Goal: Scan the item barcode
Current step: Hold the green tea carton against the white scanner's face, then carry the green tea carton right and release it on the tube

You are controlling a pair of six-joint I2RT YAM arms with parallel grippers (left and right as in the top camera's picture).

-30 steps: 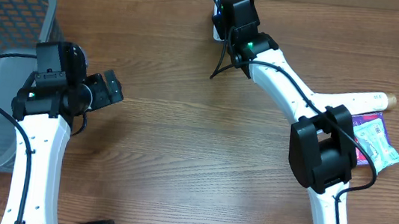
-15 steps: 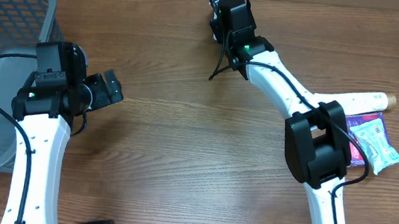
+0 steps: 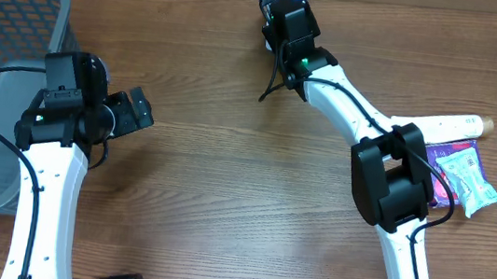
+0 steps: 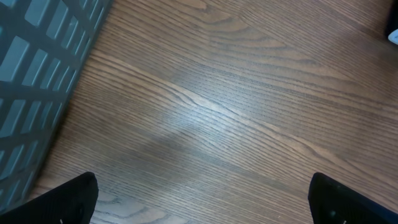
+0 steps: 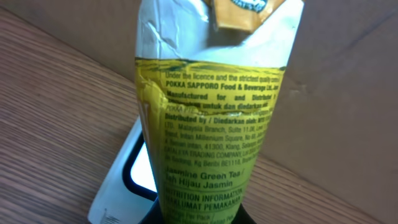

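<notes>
Holding a yellow jasmine green tea drink carton [image 5: 211,124] at the far edge of the desk [image 3: 225,184], the right pincer [image 3: 279,0] is clamped tight on the carton's lower end. The carton's long axis rises straight out of the pincer, crumpled top uppermost. Its small-print panel faces the wrist camera, and no barcode shows on that face. A flat white scanner with a black window [image 5: 127,177] lies just behind and below the carton. The left pincer [image 3: 137,108], jaws wide and empty, hangs near the grey mesh basket [image 3: 20,1], well apart. The carton probably needs turning toward the window.
</notes>
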